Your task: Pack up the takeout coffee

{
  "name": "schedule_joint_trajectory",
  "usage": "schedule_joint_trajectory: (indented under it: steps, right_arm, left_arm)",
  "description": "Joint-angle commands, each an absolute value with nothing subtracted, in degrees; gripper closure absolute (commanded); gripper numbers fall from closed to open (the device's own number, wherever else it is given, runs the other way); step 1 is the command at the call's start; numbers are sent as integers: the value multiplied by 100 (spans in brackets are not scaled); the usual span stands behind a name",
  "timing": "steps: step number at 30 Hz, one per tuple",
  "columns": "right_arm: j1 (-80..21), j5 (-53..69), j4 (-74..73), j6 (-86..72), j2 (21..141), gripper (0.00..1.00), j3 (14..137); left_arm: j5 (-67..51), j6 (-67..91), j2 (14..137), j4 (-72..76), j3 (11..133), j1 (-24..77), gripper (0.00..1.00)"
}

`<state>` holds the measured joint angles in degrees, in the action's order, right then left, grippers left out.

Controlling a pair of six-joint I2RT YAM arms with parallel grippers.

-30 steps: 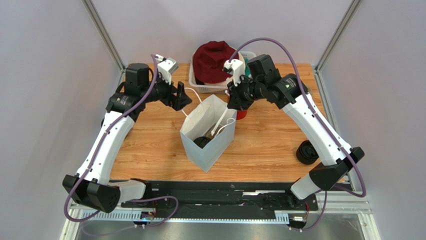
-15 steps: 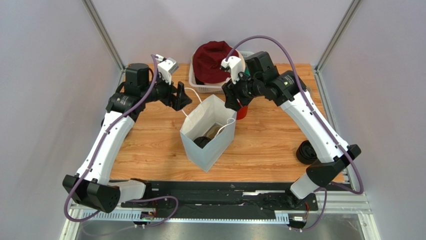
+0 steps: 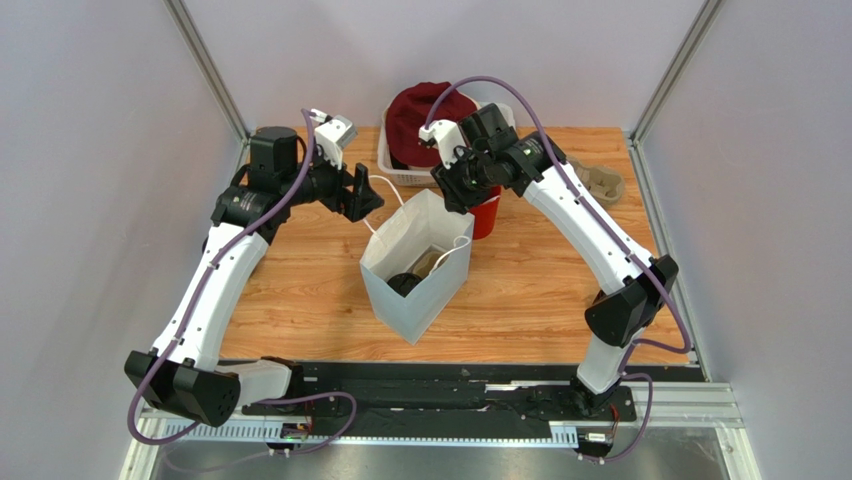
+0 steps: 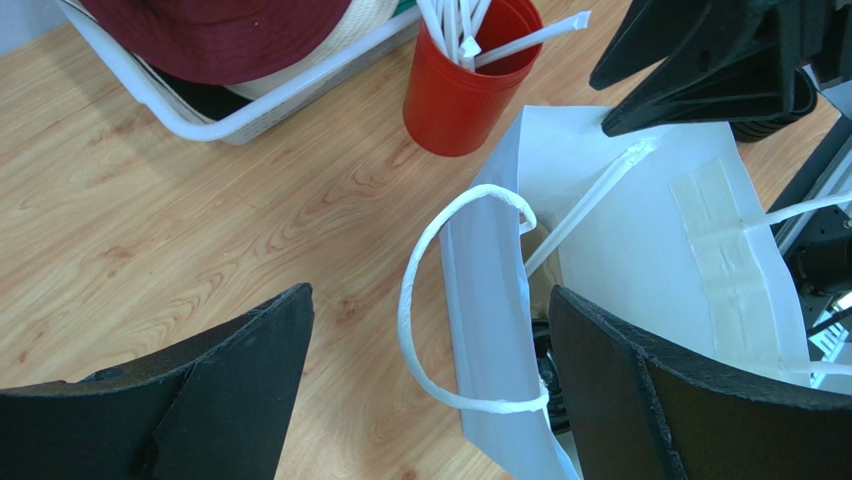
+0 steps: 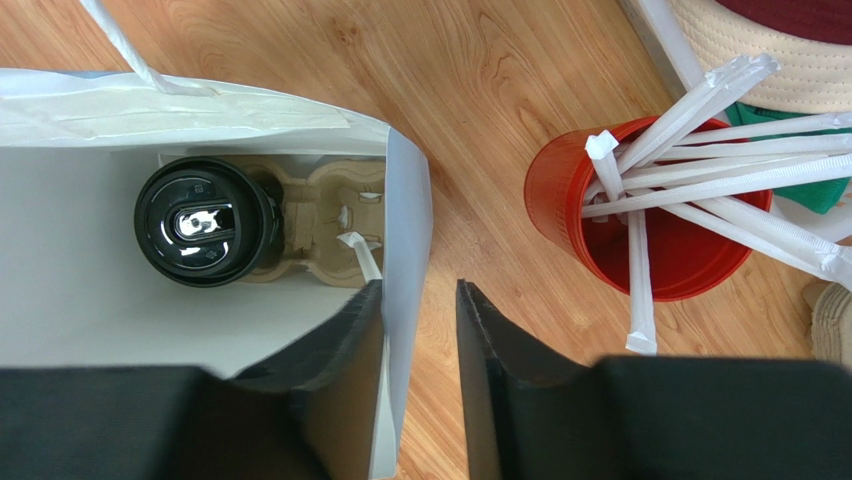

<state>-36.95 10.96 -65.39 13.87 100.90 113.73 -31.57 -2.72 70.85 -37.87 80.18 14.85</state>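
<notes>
**Coffee sits in the bag**

I see the takeout coffee (image 5: pixel 207 222), lid on, standing in a cardboard carrier (image 5: pixel 325 200) at the bottom of the white bag (image 5: pixel 70 300) on the surface (image 3: pixel 540 290). My right claw (image 5: pixel 420 300) hangs part-open over the bag's wall, apparently holding nothing. My left claw (image 4: pixel 428 300) gapes wide around the bag's handle (image 4: pixel 470 197).

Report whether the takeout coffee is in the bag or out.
In. The right wrist view shows the takeout coffee, lid up, seated in a cardboard carrier at the bottom of the white paper bag.
</notes>
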Motion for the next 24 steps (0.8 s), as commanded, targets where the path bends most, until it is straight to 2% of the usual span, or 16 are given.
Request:
schedule_joint_trajectory:
  steps: [1,5,10,24]
  right_arm:
    - [-3718,923,-6372,1433,10055,73,11479]
    - [-3718,923,-6346,1170,9958,89,11365]
    - [-3718,634,-6319,906,9721,100,11110]
    - [-3718,202,-6240,317,8772,100,10345]
  left_arm:
    - [-3305,-360,6917,-3621,7998,1468,4]
    - [-3313,-387,6952,-3621,8042,1468,6]
    - [-3200,-580,7250,-3639,8209,1547,10]
    - [-2707,-967,8428,-3850,9527,2249,29]
